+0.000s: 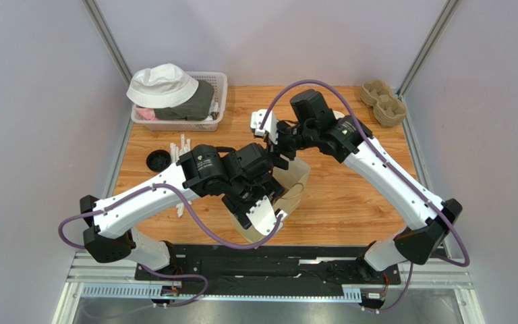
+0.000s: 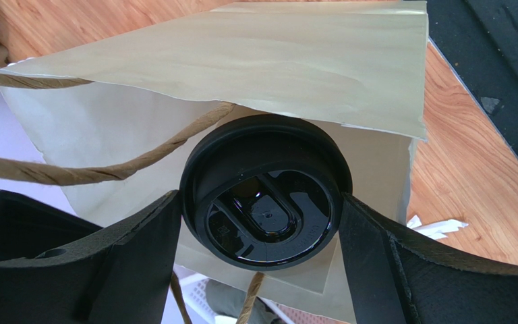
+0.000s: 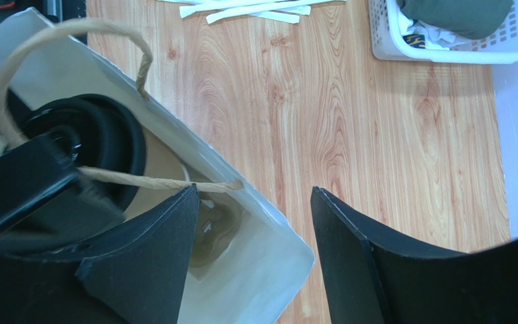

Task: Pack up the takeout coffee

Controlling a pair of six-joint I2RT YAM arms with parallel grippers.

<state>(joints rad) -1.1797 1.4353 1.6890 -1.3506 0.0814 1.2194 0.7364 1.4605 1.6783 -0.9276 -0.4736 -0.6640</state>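
Left fingers (image 2: 140, 256): clamped on the coffee (image 2: 265, 196), one on each side of its black lid, with the lid's top facing the wrist camera.
Coffee: held at the mouth of the bag (image 2: 241, 61). Only the lid shows and the cup below it is hidden. How far it sits inside the bag cannot be told. From above, the left arm covers it.
Right fingers (image 3: 390, 270): apart, straddling a corner of the bag's rim, one over the mouth and the other outside over bare wood. Whether either touches the paper cannot be told.
Handles (image 3: 160, 182): twine loops. One arches over the lid in the right wrist view, and another crosses just behind the lid in the left wrist view.
Bag: brown paper, open, standing near the middle of the tabletop (image 1: 349, 196), closer to the near edge than the far one.
Strips (image 1: 181, 145): white paper slips, scattered between the bag and the left edge.
Disc (image 1: 158, 160): flat and black, near the left edge, just beside the strips.
Basket (image 1: 218, 84): white, at the far left corner, holding a white hat (image 1: 162, 84) on dark green cloth.
Tray (image 1: 383, 101): moulded pulp, at the far right corner, well apart from the bag.
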